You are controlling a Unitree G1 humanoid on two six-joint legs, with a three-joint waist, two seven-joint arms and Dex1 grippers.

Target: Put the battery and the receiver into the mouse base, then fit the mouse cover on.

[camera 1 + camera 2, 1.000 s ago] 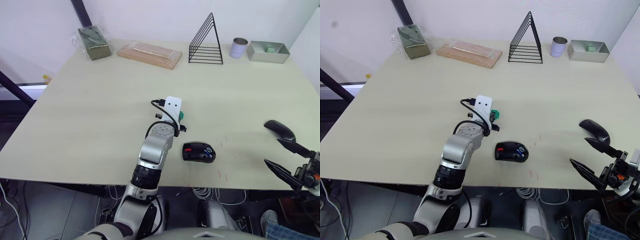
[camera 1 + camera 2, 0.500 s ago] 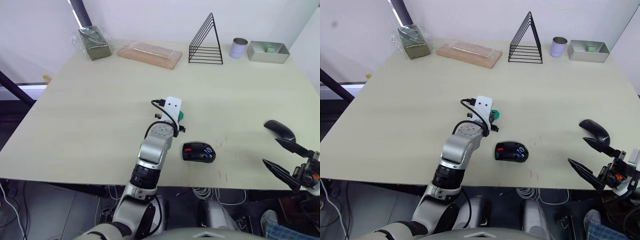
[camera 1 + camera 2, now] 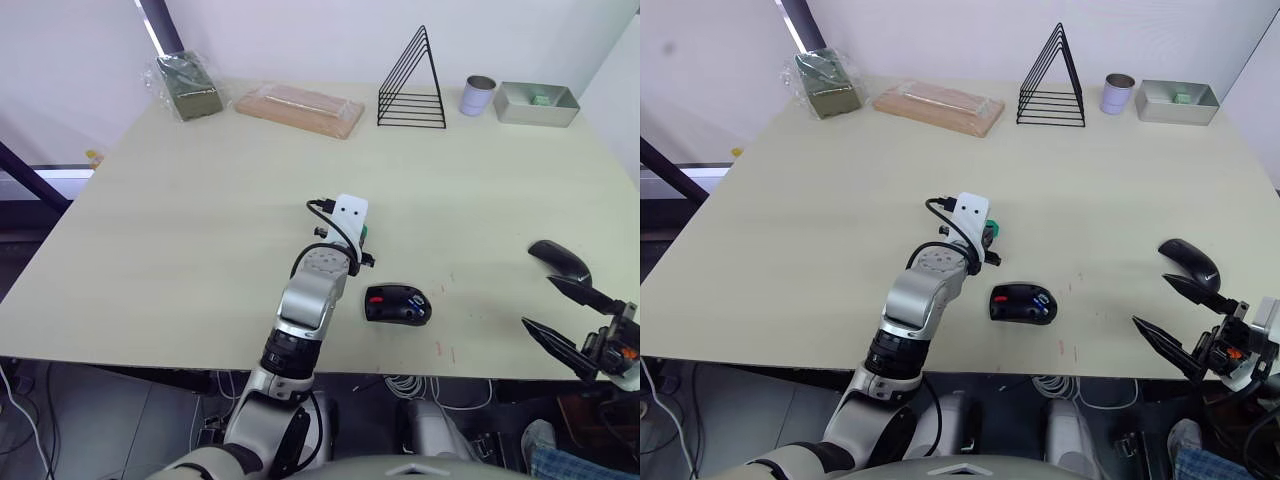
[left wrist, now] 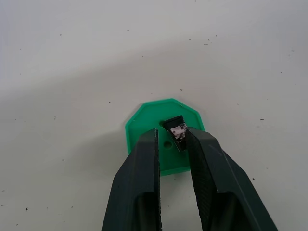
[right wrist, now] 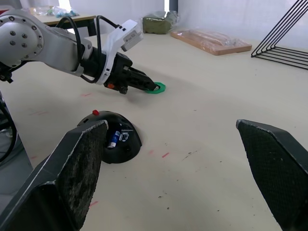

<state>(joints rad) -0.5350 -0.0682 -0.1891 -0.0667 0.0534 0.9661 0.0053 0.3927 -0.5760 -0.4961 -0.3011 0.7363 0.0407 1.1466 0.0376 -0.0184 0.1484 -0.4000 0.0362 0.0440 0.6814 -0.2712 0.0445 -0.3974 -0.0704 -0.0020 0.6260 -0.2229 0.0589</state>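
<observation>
Green disc point(image 4: 163, 137) was our landmark — on it, our left gripper point(image 4: 172, 138) was still to pinch the receiver point(image 4: 176, 131), so we judged a straight, slow lift best.

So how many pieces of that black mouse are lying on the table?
2. The mouse base sits near the front edge, centre; the mouse cover lies far to the robot's right, by the table edge.
</observation>
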